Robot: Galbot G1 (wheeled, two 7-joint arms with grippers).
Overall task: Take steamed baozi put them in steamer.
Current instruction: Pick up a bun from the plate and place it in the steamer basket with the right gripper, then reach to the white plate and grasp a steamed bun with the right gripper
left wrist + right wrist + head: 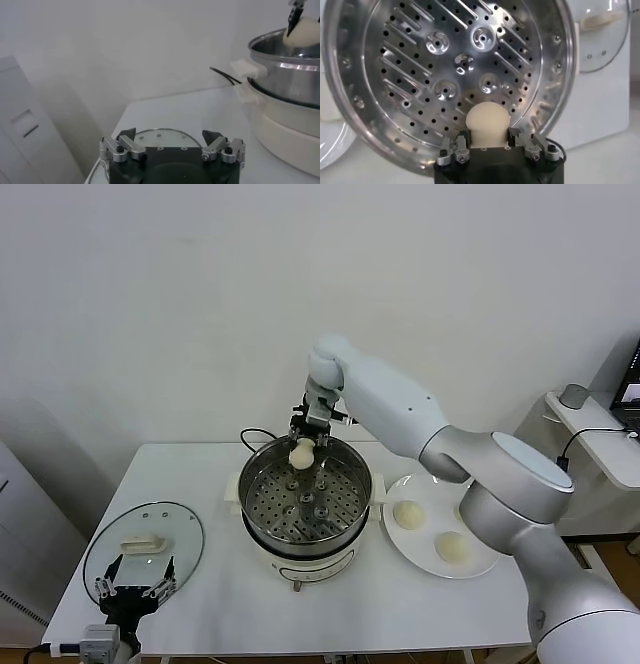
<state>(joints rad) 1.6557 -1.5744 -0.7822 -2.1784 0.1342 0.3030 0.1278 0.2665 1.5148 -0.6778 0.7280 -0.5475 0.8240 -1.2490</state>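
My right gripper [305,446] is shut on a pale cream baozi [302,452] and holds it above the far rim of the steamer [262,474], a shiny perforated steel basket on a white cooker base. In the right wrist view the baozi [487,122] sits between the fingers [461,145] over the empty perforated floor [455,60]. Three more baozi [408,513] [451,547] lie on the white plate [425,569] right of the steamer. My left gripper [133,589] is open and empty, parked low at the front left over the glass lid.
A round glass lid [150,529] with a white handle lies on the white table left of the steamer. A black cable [250,434] runs behind the cooker. A side table [600,434] stands at the far right.
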